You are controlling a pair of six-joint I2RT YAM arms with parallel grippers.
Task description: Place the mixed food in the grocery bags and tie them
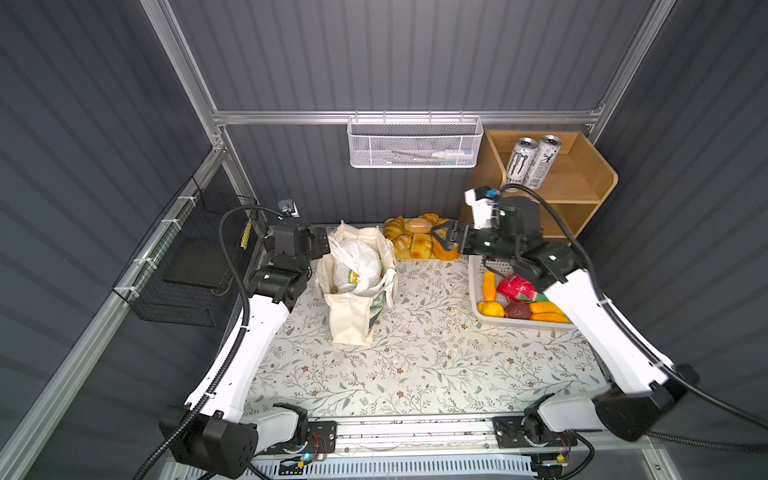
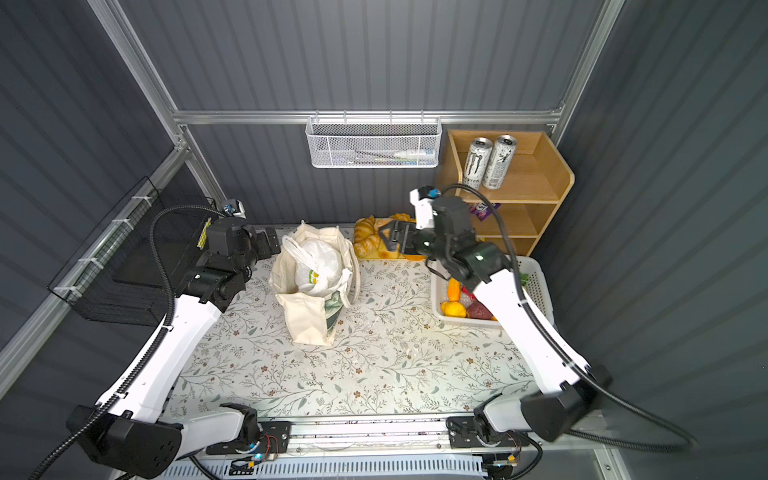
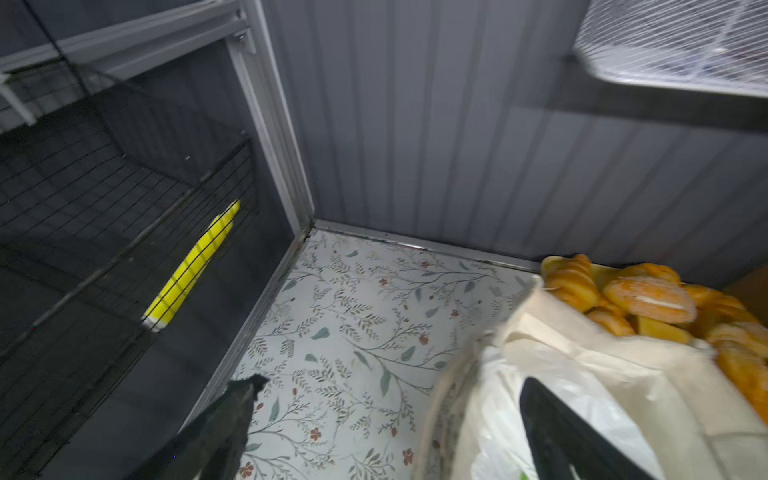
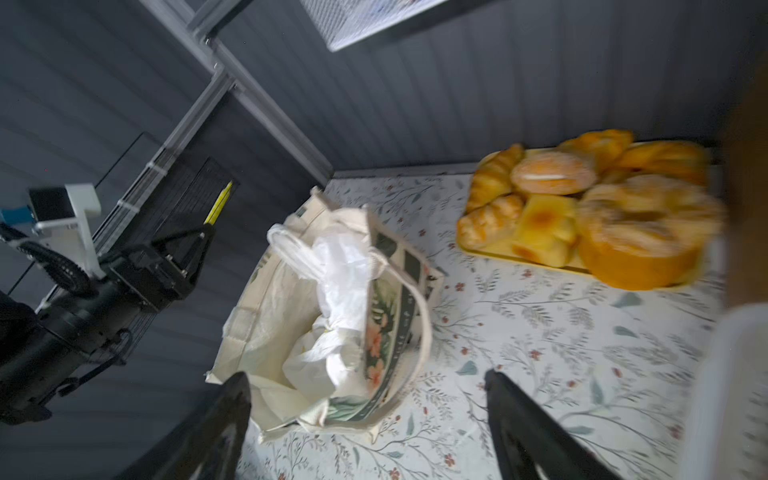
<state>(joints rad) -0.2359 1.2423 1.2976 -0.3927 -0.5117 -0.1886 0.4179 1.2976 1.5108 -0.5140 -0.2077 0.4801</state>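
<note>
The cream canvas tote [image 1: 351, 320] stands open at the back left of the table, with the white plastic bag [image 1: 358, 261] sitting inside it, its top bunched and its loop handles [image 4: 291, 249] sticking up. My left gripper [image 3: 390, 415] is open beside the tote's back left edge; one finger [image 3: 557, 432] hangs over the plastic bag and nothing is held. Between the tote and the basket, over the bread tray's front edge, my right gripper [image 1: 442, 241] is open and empty. Mixed food, orange, yellow and red toy produce [image 1: 515, 299], lies in the white basket [image 1: 476, 286] under my right arm.
A yellow tray of bread rolls [image 1: 415, 237] sits against the back wall. A wooden shelf [image 1: 582, 187] at the back right holds two drink cans [image 1: 532, 162]. A white mesh basket [image 1: 415, 143] hangs on the back rail and a black wire basket [image 1: 199, 266] on the left wall.
</note>
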